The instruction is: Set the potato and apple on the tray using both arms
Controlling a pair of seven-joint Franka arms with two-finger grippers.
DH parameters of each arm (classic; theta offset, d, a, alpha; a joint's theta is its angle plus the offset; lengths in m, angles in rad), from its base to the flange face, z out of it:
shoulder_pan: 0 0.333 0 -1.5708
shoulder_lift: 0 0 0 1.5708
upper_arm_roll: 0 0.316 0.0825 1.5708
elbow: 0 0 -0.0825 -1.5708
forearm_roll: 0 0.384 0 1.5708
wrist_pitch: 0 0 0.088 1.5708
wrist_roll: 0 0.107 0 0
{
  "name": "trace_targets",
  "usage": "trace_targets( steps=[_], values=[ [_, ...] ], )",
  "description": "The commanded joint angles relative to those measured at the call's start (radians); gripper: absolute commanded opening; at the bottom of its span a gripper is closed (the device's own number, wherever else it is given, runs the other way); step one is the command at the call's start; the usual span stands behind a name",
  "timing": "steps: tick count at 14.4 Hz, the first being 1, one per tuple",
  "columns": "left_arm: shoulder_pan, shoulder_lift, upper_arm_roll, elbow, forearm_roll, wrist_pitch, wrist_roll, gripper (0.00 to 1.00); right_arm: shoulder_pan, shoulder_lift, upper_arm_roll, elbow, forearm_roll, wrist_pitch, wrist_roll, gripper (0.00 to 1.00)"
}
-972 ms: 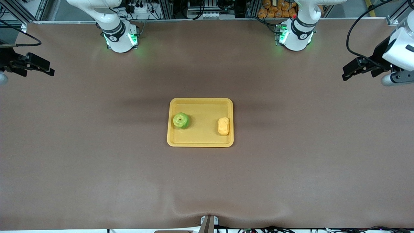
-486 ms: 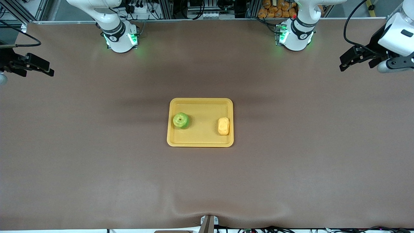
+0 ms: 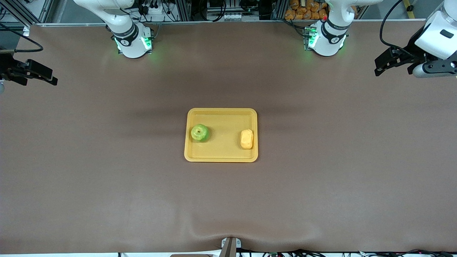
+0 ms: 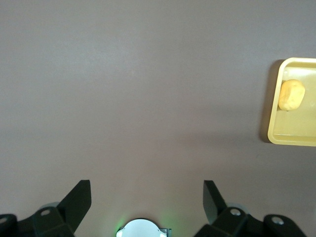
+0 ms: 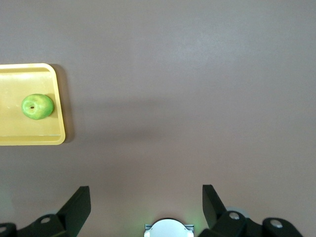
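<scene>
Fingers on both grippers stand wide apart, and we see nothing held between them. In the left wrist view the left gripper [image 4: 147, 197] shows two black pointed fingers [image 4: 79, 200] with bare brown table between them. In the right wrist view the right gripper [image 5: 146, 200] looks the same, with two dark fingers [image 5: 78, 201] spread open and empty.

We see the left gripper [image 3: 381, 66] hanging over the table's edge at the left arm's end, well apart from the tray. The right gripper [image 3: 48, 76] hangs over the edge at the right arm's end, also well apart from it.

The tray [image 3: 221, 157] lies flat in the middle of the table. It is a yellow-orange rectangle with round corners and a low raised rim, and it looks smooth like plastic. We see the apple [image 3: 199, 132] in it, round and shiny green with a small brown dimple on top, near the rim toward the right arm's end. The potato [image 3: 246, 139] lies in the tray too, a smooth yellow-orange lump with soft round ends, near the rim toward the left arm's end. The two are apart, with bare tray floor between them.

The table [image 3: 107, 171] has a flat, dull brown cover.
</scene>
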Motion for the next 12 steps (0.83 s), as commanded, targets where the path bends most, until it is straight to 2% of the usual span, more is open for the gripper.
trace_targets(
  steps=[1,12],
  values=[
    [0.009,-0.006,-0.008,0.004,-0.002,-0.009,0.031,1.0,-0.018,0.001,0.014,0.003,-0.008,0.011,-0.016,1.0],
    [0.017,0.014,-0.005,0.031,0.001,-0.03,0.037,1.0,-0.018,0.004,0.014,-0.001,-0.009,0.022,-0.019,1.0]
  ],
)
